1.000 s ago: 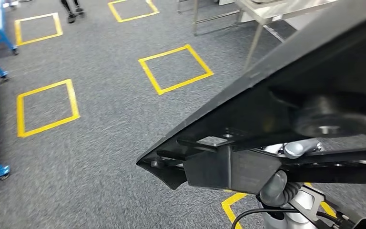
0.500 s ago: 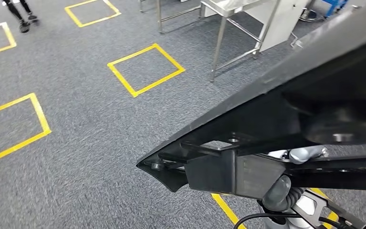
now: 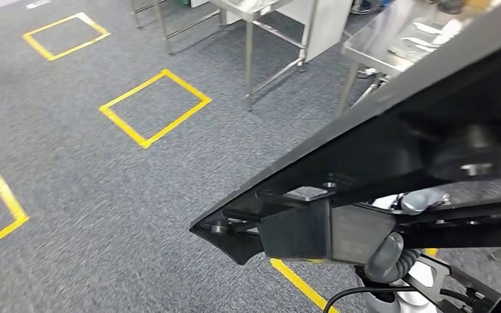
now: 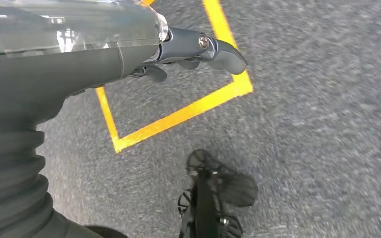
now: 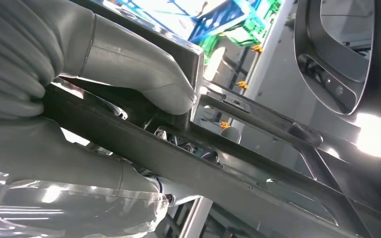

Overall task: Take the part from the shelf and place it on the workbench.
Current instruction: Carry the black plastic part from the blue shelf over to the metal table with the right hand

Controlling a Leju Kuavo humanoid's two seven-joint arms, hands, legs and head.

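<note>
**Big black part carried over the grey floor**

The part (image 3: 391,150) is a long black panel with a pointed end at 7 o'clock in the head view, sloping up to 2 o'clock and held off the carpeted floor (image 3: 104,195). Steel-legged counters (image 3: 391,39) stand at 12 to 1 o'clock, well apart from it, and yellow taped squares (image 3: 153,107) mark the floor at 10 o'clock.

The right hand (image 5: 104,79) grips the part: its wrist view shows the thick grey thumb pressed on a bracket on the part (image 5: 258,168), a detail the head view also shows beneath the panel.

The left hand (image 4: 178,49) hangs over the floor, touching nothing; its dark fingers (image 4: 218,49) point outward, but whether they are spread or curled I cannot tell.
</note>
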